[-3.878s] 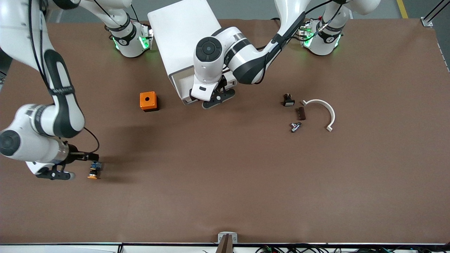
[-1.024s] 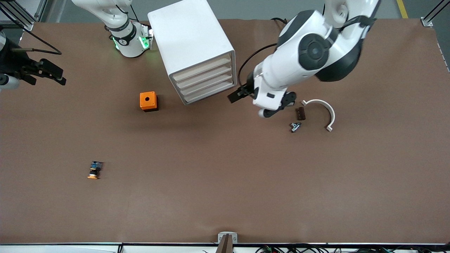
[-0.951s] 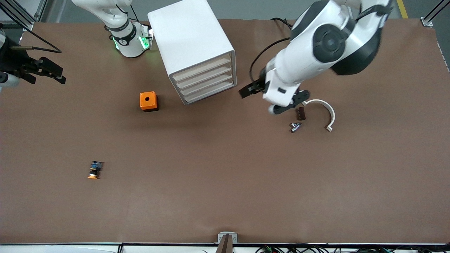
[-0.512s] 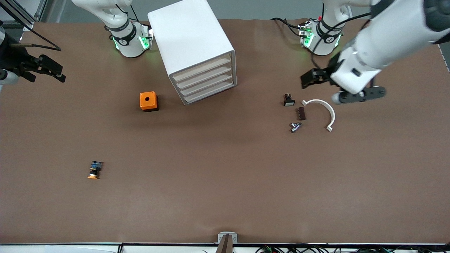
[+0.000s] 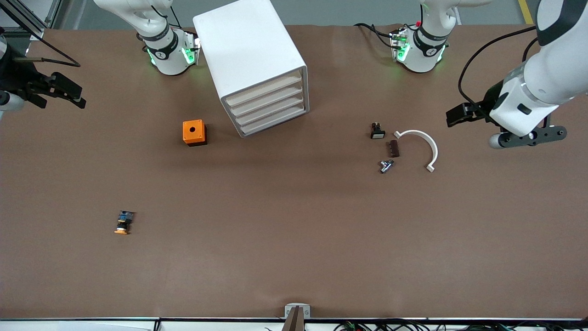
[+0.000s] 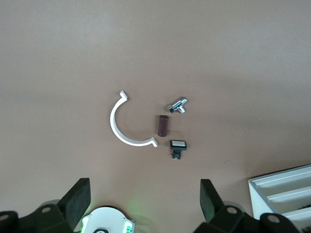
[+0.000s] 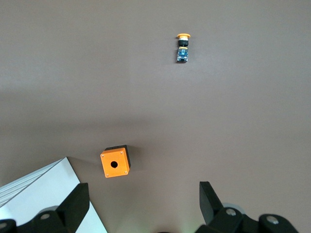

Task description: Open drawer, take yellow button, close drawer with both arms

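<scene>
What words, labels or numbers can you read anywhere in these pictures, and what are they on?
None can be read.
A small dark mark on each arm base is too small to read.
The drawer cabinet, orange box and button show no text.

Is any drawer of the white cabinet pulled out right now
No, all four drawer fronts of the white cabinet sit flush, and the button lies out on the table.

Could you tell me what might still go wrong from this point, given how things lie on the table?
1. The button lies loose on its side on open table, so a bump may roll it.
2. The left claw, open, hangs near the white curved part and small parts; descending here could scatter them.
</scene>
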Robot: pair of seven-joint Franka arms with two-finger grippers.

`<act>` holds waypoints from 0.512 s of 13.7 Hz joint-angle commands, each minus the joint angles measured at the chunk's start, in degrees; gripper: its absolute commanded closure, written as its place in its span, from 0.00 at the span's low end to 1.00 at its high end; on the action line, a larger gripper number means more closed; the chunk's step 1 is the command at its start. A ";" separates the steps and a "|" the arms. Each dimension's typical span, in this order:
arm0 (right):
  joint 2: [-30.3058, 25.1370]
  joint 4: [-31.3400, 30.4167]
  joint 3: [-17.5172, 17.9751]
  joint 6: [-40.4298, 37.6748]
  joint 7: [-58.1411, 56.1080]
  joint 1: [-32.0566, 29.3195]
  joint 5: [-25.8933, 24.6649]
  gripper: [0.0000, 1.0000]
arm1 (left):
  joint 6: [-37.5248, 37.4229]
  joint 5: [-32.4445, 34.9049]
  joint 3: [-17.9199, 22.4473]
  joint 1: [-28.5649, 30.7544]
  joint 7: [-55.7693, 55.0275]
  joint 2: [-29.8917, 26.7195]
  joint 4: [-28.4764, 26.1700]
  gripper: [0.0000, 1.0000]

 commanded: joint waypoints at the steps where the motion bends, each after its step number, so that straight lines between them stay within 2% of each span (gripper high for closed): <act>1: -1.34 -1.34 -0.25 1.13 0.89 -0.09 0.19 0.00 | 2.73 0.89 -0.79 3.82 5.76 -4.75 -5.99 0.01; 5: -1.34 -1.34 -0.25 1.04 0.80 -0.09 0.01 0.00 | 7.13 0.89 -0.70 5.58 6.21 -5.20 -8.64 0.01; 6: -1.34 -1.34 -0.33 1.04 0.80 -0.17 0.01 0.00 | 7.83 0.80 -0.18 5.24 7.00 -5.20 -8.64 0.01; 7: -1.34 -1.34 -0.42 1.04 0.80 -0.26 0.01 0.00 | 8.80 0.71 2.17 3.93 8.22 -5.20 -8.64 0.01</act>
